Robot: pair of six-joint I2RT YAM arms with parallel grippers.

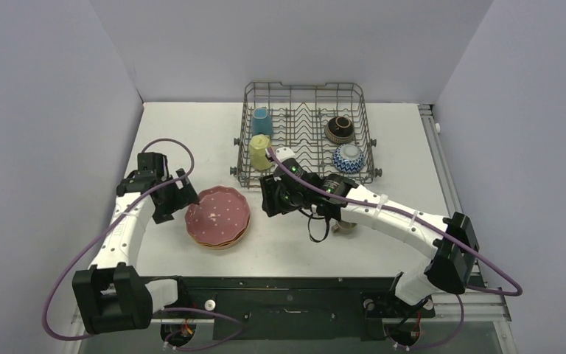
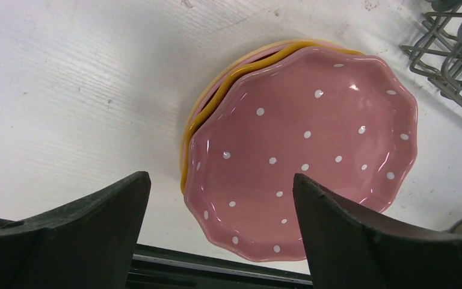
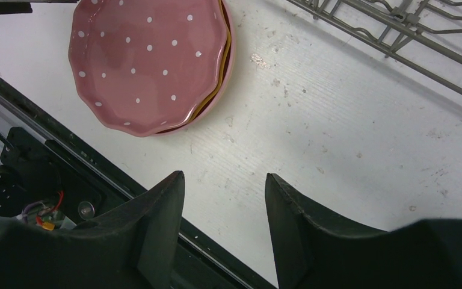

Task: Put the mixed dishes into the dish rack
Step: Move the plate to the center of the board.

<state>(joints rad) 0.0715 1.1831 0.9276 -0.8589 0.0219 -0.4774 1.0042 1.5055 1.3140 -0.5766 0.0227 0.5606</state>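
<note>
Left gripper (image 2: 221,176) wide open, empty, just beside the pink dotted plate (image 2: 307,150) (it sits on the orange plate (image 2: 216,99), on the table (image 1: 191,133) short of the dish rack (image 1: 306,136)), so I'd pinch only its scalloped rim, clear of the one beneath.

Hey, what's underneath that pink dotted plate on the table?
Under the pink dotted plate, an orange plate shows its wavy rim, with a paler tan plate edge outside that. Their faces are covered, and so is anything lower in the stack.
</note>
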